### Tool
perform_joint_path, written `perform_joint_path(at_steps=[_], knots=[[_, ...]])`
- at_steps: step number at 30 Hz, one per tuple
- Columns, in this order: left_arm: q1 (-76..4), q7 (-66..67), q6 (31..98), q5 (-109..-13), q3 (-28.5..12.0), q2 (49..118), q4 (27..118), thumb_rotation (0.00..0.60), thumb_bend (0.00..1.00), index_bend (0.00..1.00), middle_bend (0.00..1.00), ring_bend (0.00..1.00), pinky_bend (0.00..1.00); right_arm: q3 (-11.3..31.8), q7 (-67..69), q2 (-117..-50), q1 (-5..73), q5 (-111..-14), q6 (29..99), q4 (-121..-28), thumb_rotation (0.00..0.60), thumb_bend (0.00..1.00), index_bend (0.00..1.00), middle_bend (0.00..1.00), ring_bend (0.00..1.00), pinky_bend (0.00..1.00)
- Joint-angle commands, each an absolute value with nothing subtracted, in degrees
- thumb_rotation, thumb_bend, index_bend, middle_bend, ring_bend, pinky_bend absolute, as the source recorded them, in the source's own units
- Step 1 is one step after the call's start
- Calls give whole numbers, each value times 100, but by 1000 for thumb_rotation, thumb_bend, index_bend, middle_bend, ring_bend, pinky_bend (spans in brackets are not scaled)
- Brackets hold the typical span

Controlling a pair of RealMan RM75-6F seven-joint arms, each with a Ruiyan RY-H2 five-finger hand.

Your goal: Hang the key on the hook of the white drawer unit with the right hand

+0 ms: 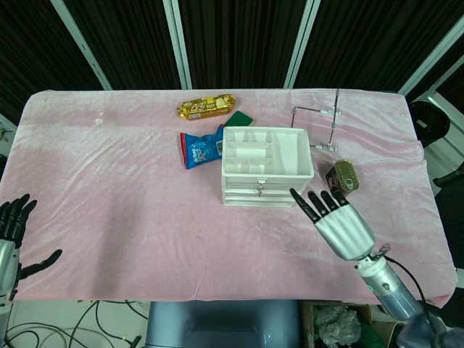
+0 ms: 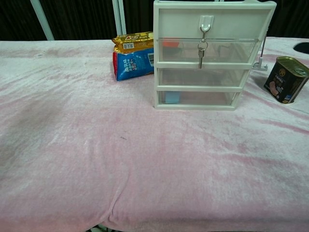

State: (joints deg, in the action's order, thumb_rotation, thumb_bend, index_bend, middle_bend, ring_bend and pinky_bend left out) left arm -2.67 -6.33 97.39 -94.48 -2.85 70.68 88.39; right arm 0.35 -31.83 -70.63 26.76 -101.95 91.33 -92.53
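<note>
The key (image 2: 201,54) hangs by its ring from the hook (image 2: 206,22) on the front of the white drawer unit (image 2: 212,92). In the head view the key (image 1: 259,191) shows as a small metal glint on the unit's (image 1: 267,152) front face. My right hand (image 1: 339,225) is off the unit, to its lower right above the pink cloth, its fingers spread and holding nothing. My left hand (image 1: 10,239) sits at the far left edge of the head view, fingers apart and empty.
A blue snack bag (image 1: 201,147), a gold biscuit pack (image 1: 207,107) and a green pad (image 1: 238,118) lie behind and left of the unit. A metal can (image 1: 341,177) stands to its right, with a wire stand (image 1: 322,123) behind it.
</note>
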Motion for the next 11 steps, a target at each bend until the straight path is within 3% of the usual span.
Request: perform_joint_path(at_steps=[1, 7, 11], knots=[[-260, -514, 9673, -9409, -261, 7046, 8852, 600, 33, 33, 0, 0, 0, -507, -2655, -6697, 1947, -9655, 9351, -9928, 600, 108, 0, 15, 16, 131], [-253, -337, 9577, -9375, -218, 6976, 8914, 600, 33, 19, 0, 0, 0, -981, -2190, -6568, 1264, -9414, 9528, -9988, 600, 95, 0, 0, 0, 115], [-250, -290, 9542, -9356, -206, 6946, 8957, 600, 32, 17, 0, 0, 0, -1032, -1834, -6677, 932, -9359, 9718, -9539, 600, 95, 0, 0, 0, 114]])
